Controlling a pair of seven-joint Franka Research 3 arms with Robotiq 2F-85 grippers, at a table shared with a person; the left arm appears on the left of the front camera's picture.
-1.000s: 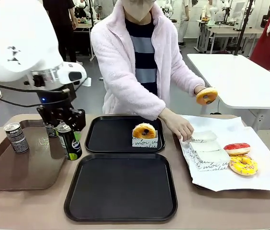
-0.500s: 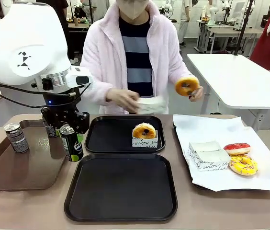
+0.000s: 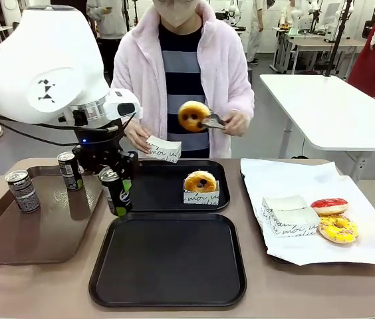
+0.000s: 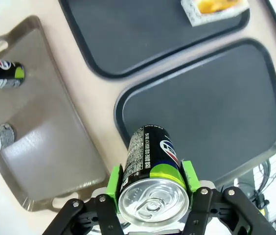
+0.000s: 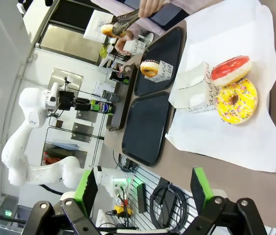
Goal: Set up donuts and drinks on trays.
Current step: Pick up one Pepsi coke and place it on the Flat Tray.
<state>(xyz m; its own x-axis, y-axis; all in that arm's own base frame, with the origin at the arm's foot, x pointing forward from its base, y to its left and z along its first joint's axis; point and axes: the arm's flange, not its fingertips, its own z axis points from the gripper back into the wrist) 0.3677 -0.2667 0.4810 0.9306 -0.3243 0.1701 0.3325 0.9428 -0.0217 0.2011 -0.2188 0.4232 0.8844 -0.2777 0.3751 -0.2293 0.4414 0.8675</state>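
The left pincer (image 4: 151, 178), jaws half-closed, clamps the slim dark soda can with green band (image 4: 150, 156) near its silver top. Just beneath it sits the black rounded-square plastic tray (image 4: 201, 107). Lowered here, the can may catch the raised rim and topple.

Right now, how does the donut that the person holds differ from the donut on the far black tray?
The held donut hangs in the air, gripped by tongs; the tray donut rests on the far black tray. The held donut is bare; the tray donut sits in a white paper sleeve. Both are orange-glazed rings.
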